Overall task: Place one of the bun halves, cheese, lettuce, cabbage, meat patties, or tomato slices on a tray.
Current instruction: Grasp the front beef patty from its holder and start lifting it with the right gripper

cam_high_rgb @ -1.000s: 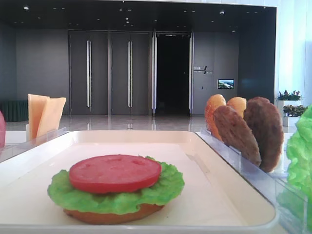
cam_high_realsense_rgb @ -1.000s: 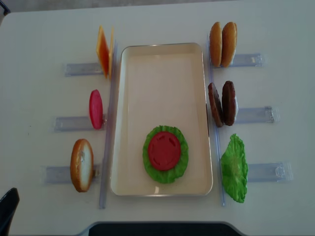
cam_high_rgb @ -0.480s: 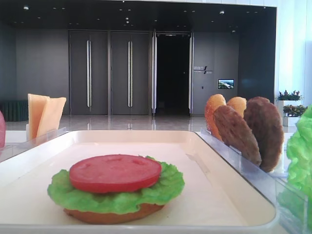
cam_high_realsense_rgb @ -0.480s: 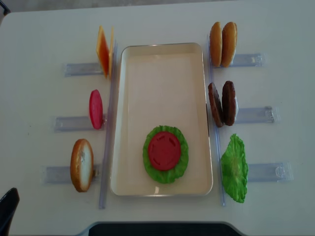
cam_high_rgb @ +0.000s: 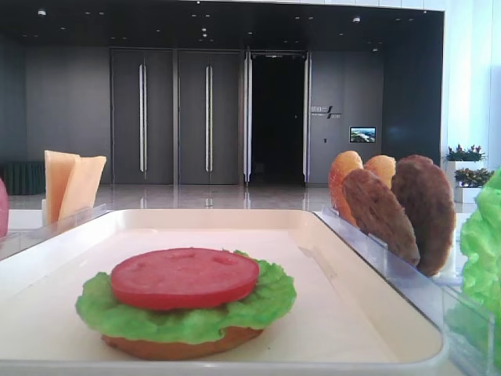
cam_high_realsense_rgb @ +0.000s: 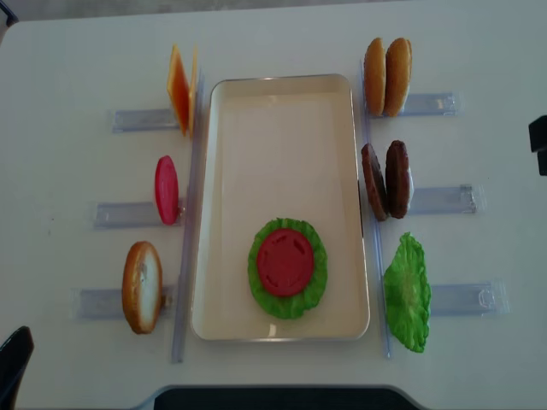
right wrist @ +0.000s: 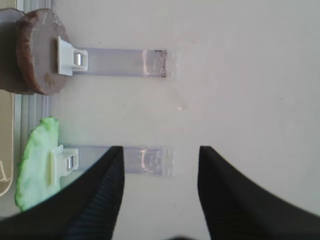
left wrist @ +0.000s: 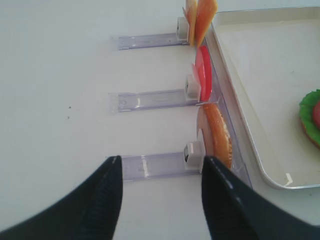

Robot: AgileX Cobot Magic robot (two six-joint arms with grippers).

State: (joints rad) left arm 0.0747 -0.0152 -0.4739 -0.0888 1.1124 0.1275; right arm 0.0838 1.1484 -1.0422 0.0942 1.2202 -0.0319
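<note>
The cream tray [cam_high_realsense_rgb: 282,128] holds a stack near its front: bun half [cam_high_rgb: 180,345], lettuce [cam_high_rgb: 270,301], tomato slice [cam_high_realsense_rgb: 285,260] on top. On clear racks to its left stand cheese [cam_high_realsense_rgb: 180,88], a tomato slice [cam_high_realsense_rgb: 167,190] and a bun half [cam_high_realsense_rgb: 142,286]. To its right stand two bun halves [cam_high_realsense_rgb: 387,77], two meat patties [cam_high_realsense_rgb: 385,179] and lettuce [cam_high_realsense_rgb: 407,293]. My left gripper [left wrist: 161,160] hangs open and empty in front of the bun half's rack. The right gripper [right wrist: 160,150] is open and empty over the outer end of the lettuce rack [right wrist: 145,160].
Long clear rails [cam_high_realsense_rgb: 188,213] run along both long sides of the tray. A dark part of the right arm [cam_high_realsense_rgb: 539,143] shows at the table's right edge, and a dark part of the left arm [cam_high_realsense_rgb: 12,363] at the bottom left corner.
A dark part of the right arm has come into the top view at the right edge. The food, the tray and the left arm have stayed put.
</note>
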